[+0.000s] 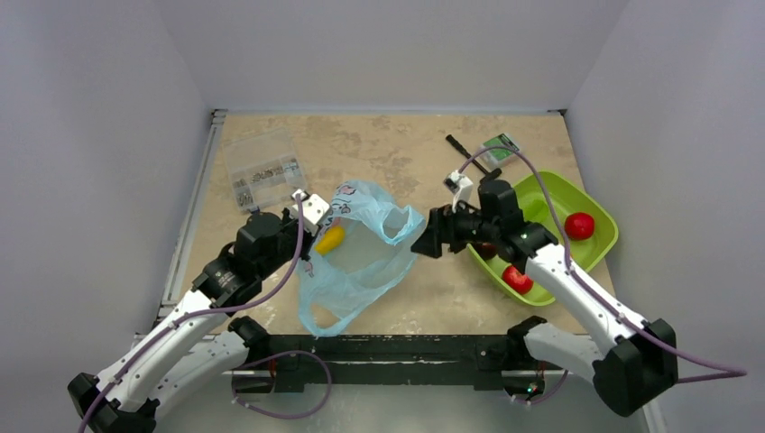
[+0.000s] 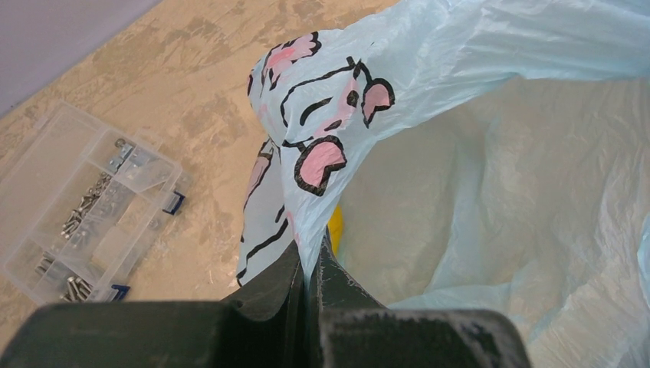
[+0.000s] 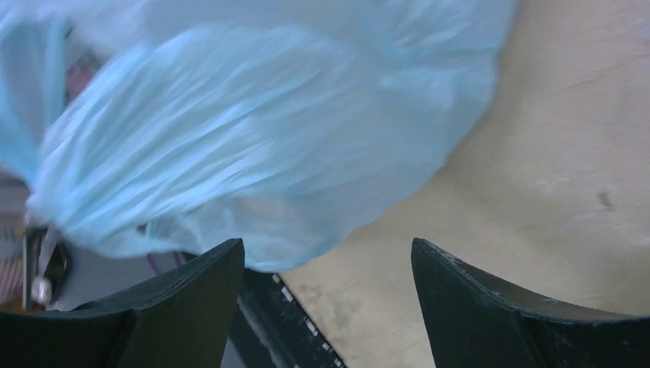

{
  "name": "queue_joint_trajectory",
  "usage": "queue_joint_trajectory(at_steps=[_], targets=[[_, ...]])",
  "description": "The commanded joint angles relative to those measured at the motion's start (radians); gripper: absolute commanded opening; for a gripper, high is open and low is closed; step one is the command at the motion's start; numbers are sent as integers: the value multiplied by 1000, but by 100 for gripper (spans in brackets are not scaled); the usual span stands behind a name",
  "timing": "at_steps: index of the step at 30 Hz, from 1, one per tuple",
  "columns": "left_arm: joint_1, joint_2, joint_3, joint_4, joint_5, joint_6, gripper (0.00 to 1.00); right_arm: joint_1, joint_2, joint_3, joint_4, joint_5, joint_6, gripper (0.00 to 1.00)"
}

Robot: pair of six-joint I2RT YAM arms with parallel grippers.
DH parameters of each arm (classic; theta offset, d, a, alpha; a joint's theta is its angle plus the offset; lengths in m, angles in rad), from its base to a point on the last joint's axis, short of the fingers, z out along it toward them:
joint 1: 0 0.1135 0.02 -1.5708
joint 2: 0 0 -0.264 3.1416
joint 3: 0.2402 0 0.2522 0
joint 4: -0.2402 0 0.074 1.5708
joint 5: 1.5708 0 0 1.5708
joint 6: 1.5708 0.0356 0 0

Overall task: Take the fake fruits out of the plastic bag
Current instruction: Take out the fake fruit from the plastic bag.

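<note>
Your left hand (image 2: 309,259) is clamped shut on the printed rim of the plastic bag (image 1: 361,257), at the bag's left side. Your right hand (image 3: 326,245) is spread wide and grips nothing, just beside the bag's right edge. A yellow fruit (image 1: 330,239) lies inside the bag near its left wall. 2 red fruits (image 1: 579,225) rest in the lime-green tray (image 1: 600,254), right of the bag on the counter (image 1: 451,293).

One blue bag (image 1: 361,262), one yellow fruit (image 1: 330,239), two red fruits (image 1: 579,225) (image 1: 517,279), one green tray (image 1: 547,195), one clear box (image 1: 263,170).
</note>
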Motion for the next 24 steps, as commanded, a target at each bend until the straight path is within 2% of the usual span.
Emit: queue_joint_trajectory(at_steps=[1, 6, 10, 13, 15, 18, 20, 22, 24], targets=[[-7, 4, 6, 37, -3, 4, 0, 146, -170, -105, 116, -1, 23, 78], [-6, 6, 2, 42, 1, 2, 0, 395, -313, -276, 477, 187, 158, 68], [-6, 6, 0, 48, 5, 2, 0, 726, -162, -215, 604, 451, 107, 66], [-7, 7, -1, 52, 8, 5, 0, 865, -4, -113, 682, 680, 81, 64], [-6, 7, -1, 53, 9, 4, 0, 913, 96, -68, 786, 845, 85, 58], [-7, -1, -6, 53, 1, 4, 0, 946, 238, -6, 825, 1082, 127, 55], [-7, -11, -12, 60, -4, 1, 0, 947, 339, 26, 837, 1191, 153, 51], [-7, -22, -18, 68, -8, -4, 0, 938, 406, 61, 802, 1292, 249, 43], [-7, -34, -25, 79, -9, -5, 0, 923, 448, 65, 800, 1324, 342, 41]])
